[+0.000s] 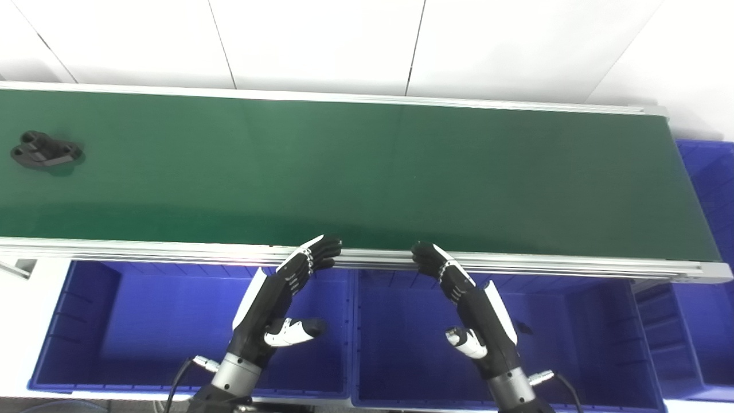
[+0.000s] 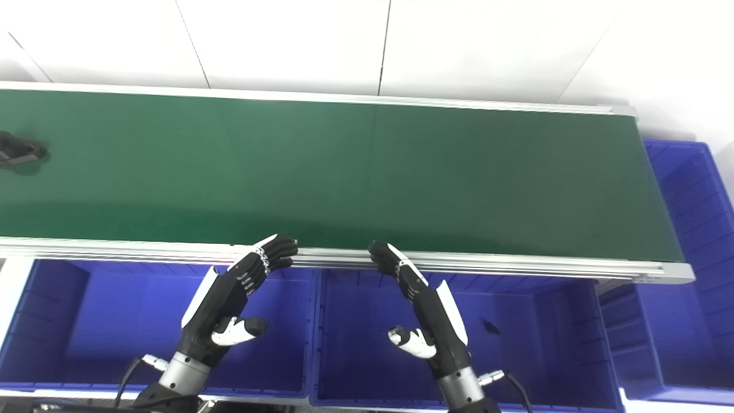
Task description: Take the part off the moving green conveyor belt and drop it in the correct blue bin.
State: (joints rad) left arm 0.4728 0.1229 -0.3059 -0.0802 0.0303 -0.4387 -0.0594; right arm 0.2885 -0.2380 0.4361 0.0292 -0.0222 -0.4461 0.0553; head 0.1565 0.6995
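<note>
A black part with round holes lies on the green conveyor belt at its far left end; in the right eye view the part is cut by the picture's left edge. My left hand is open above the left blue bin, fingertips at the belt's near rail. My right hand is open over the middle blue bin, fingertips also at the rail. Neither hand holds anything, and both are far from the part.
The aluminium rail runs along the belt's near side. A small dark object lies in the middle bin. Another blue bin stands past the belt's right end. White wall panels are behind the belt.
</note>
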